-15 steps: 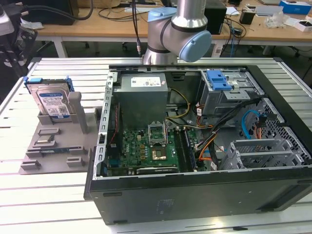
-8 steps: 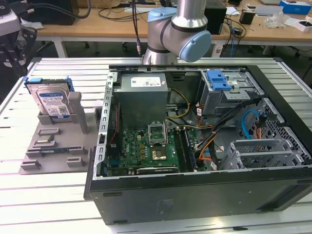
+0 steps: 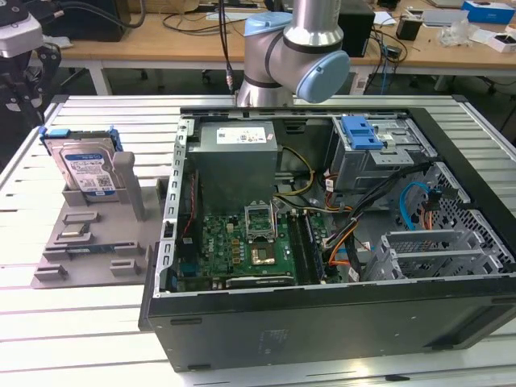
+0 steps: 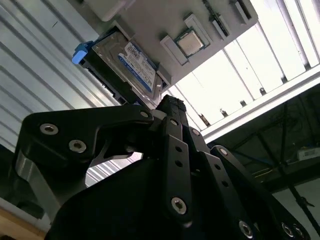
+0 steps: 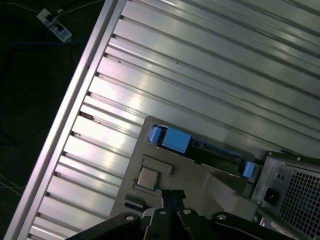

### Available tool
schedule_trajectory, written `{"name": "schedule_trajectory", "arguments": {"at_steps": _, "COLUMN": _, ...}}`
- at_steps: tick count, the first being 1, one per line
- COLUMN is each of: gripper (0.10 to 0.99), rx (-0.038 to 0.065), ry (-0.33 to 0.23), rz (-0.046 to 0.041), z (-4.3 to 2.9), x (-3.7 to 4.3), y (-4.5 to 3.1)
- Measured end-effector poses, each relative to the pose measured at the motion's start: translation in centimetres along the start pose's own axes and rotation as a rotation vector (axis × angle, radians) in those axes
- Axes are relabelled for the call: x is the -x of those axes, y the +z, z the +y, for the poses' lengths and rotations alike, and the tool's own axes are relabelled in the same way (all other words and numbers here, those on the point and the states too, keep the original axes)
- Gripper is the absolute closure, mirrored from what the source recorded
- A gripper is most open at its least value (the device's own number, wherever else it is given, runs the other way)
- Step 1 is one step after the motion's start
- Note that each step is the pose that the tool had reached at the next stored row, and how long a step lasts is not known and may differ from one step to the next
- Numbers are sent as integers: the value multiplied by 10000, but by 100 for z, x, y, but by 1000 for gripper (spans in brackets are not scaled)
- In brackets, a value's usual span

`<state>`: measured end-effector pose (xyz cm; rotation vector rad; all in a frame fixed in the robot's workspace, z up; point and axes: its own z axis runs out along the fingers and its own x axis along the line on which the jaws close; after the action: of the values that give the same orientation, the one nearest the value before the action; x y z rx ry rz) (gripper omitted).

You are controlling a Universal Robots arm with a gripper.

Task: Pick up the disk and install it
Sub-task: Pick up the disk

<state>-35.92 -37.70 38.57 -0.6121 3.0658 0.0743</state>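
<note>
The disk (image 3: 85,169) stands upright on its edge in a slot of the grey holder (image 3: 89,238), at the exterior view's left. It is a silver drive with a white and blue label and a blue bracket. My gripper (image 3: 24,85) hangs above and behind it, towards the table's far corner, apart from the disk. In both wrist views the black fingers meet at their tips with nothing between them, so the gripper (image 4: 170,102) (image 5: 173,194) is shut. The second wrist view shows the disk (image 4: 127,62) beyond the tips, and the first wrist view shows the disk (image 5: 200,147) edge-on.
An open computer case (image 3: 322,322) lies at the exterior view's right, with a grey power-supply box (image 3: 234,145) and a silver cage with a blue latch (image 3: 363,133) inside. A small square chip (image 5: 147,177) sits on the holder. The slatted table's edge (image 5: 75,90) drops to a dark floor.
</note>
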Motion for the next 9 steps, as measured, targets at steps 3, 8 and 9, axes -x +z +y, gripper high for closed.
{"name": "schedule_trajectory", "arguments": {"at_steps": 3, "gripper": 980, "rx": 9, "ry": -397, "rz": 18, "z": 0, "x": 0, "y": 0}}
{"name": "schedule_trajectory", "arguments": {"at_steps": 8, "gripper": 980, "rx": 24, "ry": -1037, "rz": 45, "z": 0, "x": 0, "y": 0}}
{"name": "schedule_trajectory", "arguments": {"at_steps": 9, "gripper": 980, "rx": 27, "ry": -1145, "rz": 50, "z": 0, "x": 0, "y": 0}}
